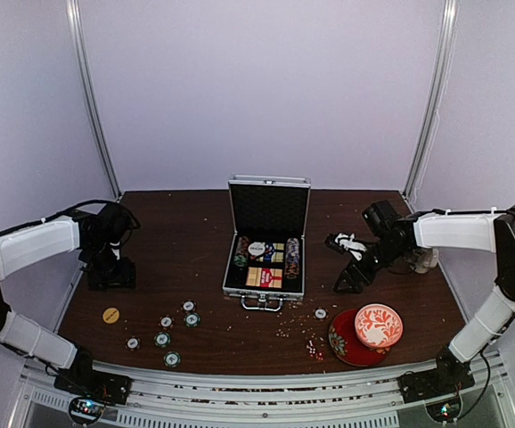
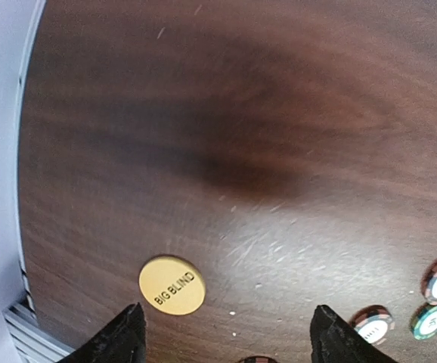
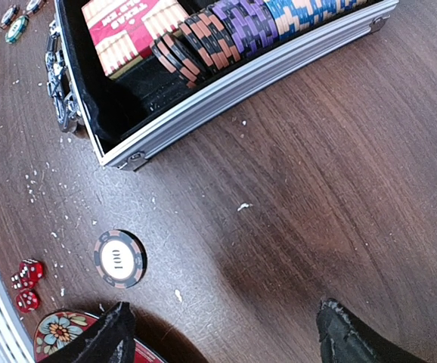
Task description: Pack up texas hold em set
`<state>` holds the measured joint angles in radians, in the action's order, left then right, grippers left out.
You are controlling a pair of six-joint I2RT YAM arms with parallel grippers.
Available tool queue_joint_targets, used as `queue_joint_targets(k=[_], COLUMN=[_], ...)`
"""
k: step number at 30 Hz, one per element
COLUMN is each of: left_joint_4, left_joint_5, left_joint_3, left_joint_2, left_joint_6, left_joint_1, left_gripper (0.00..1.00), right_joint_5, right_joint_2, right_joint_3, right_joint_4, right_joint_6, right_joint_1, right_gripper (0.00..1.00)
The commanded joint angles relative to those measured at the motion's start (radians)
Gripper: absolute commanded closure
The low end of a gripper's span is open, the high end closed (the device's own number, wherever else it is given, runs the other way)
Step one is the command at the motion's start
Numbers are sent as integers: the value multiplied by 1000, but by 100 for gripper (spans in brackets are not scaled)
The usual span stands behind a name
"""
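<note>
Left fingers (image 2: pixel 120 342) and right fingers (image 3: pixel 343 336) both spread apart, empty. Open briefcase (image 1: pixel 269 209) sits mid-way across the surface (image 1: pixel 177 232), loose chips (image 1: pixel 162 339) scattered before it: likely light, hard, slick discs lying flat, so pinch across the rims.

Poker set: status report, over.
Left gripper, right gripper open, empty. Briefcase open, part filled. Chips and dice loose on table. Bowl sits beside dice.
</note>
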<state>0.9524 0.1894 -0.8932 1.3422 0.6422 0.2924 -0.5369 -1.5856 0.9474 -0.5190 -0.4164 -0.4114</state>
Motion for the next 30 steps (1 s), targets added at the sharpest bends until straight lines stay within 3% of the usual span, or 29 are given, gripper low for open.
queue_joint_targets(k=[1, 12, 30], left_joint_4=[-34, -74, -183], left_joint_5=[-88, -106, -178], left_joint_3=[81, 199, 230], left_joint_2=[-12, 1, 73], left_joint_6=[94, 160, 118], left_joint_1=[-65, -222, -234], left_gripper=[24, 23, 42], right_joint_5=[27, 30, 32], right_joint_2=[44, 52, 37], right_joint_3=[10, 13, 17], right_joint_4=[-4, -17, -26], right_joint_6=[-13, -30, -41], right_joint_1=[5, 5, 2], right_gripper=[17, 17, 17])
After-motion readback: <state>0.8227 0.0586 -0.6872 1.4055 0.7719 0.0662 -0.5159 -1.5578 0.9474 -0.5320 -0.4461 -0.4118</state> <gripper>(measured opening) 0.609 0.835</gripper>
